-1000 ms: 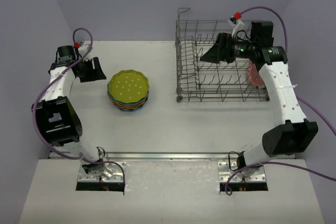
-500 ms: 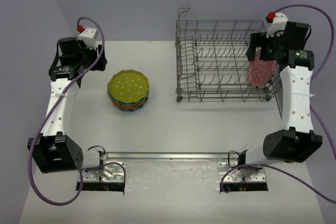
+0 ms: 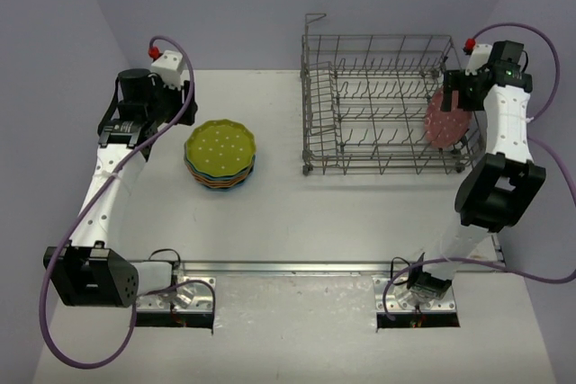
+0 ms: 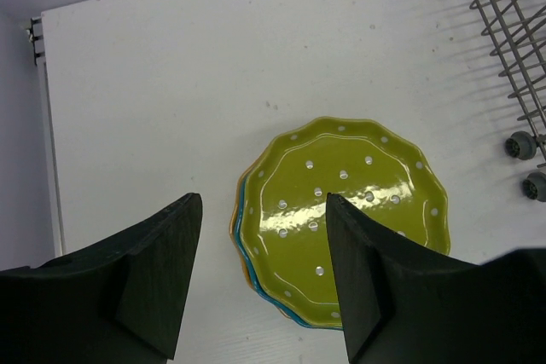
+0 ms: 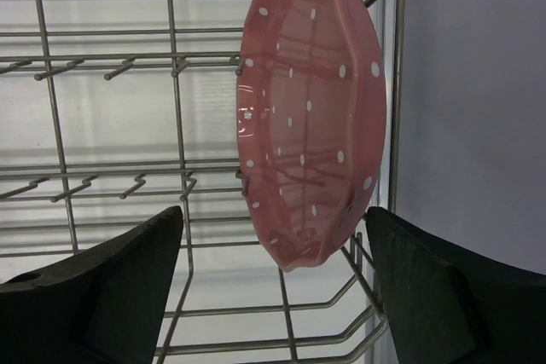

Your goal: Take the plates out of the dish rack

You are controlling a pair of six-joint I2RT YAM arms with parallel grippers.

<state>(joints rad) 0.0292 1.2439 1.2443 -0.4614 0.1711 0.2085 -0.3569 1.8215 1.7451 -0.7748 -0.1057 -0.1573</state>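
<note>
A pink dotted plate (image 3: 447, 120) stands on edge at the right end of the grey wire dish rack (image 3: 378, 65). In the right wrist view the pink plate (image 5: 311, 108) hangs between the rack's wires (image 5: 175, 168). My right gripper (image 3: 453, 90) is open just above that plate; its jaws stand wide on either side of the plate's edge (image 5: 273, 236), not touching. A stack of plates with the yellow-green one (image 3: 220, 147) on top lies on the table at left; teal and orange rims show beneath it (image 4: 243, 236). My left gripper (image 3: 171, 96) is open and empty above the stack's left side (image 4: 264, 210).
The white table (image 3: 315, 213) ends at a purple wall behind and at both sides. The rack's tall wire sides (image 3: 310, 96) stand around the pink plate. The rack's corner and feet (image 4: 520, 147) show at the right of the left wrist view.
My right arm swung from reaching across the rack to its right end, above the pink plate. My left arm rose and moved back toward the rear wall.
</note>
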